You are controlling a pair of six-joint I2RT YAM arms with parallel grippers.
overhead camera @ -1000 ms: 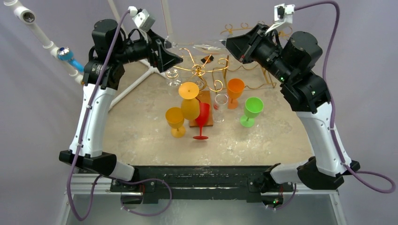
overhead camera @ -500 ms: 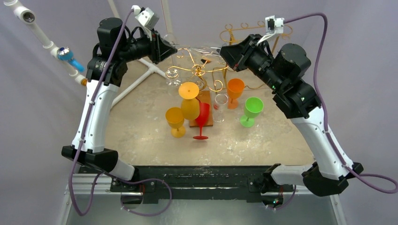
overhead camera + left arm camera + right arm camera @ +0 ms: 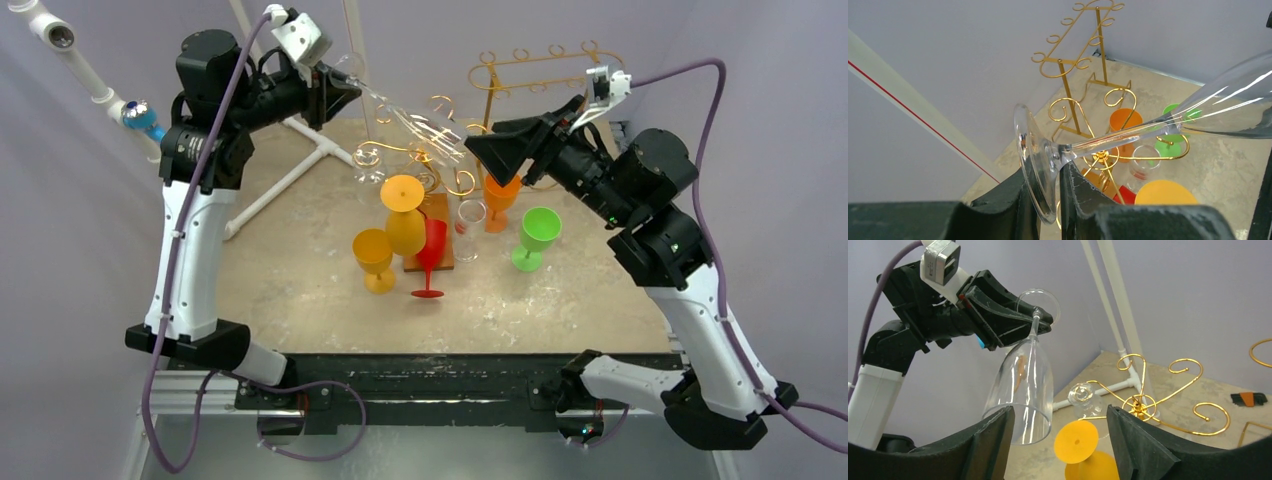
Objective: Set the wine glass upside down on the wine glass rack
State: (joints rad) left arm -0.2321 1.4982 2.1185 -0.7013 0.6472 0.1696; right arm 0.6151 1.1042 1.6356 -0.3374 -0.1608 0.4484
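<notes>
My left gripper is squeezed almost closed on the round foot of the clear wine glass, pinching the foot edge-on between my fingers. The glass hangs in the air, tilted. Its stem runs right and downward, and its open bowl sits above the gold wine glass rack at the far middle of the table. My right gripper has its jaws spread wide just right of the bowl's rim and holds nothing. I cannot tell whether it touches the glass. An upside-down yellow glass is on the near side of the rack.
</notes>
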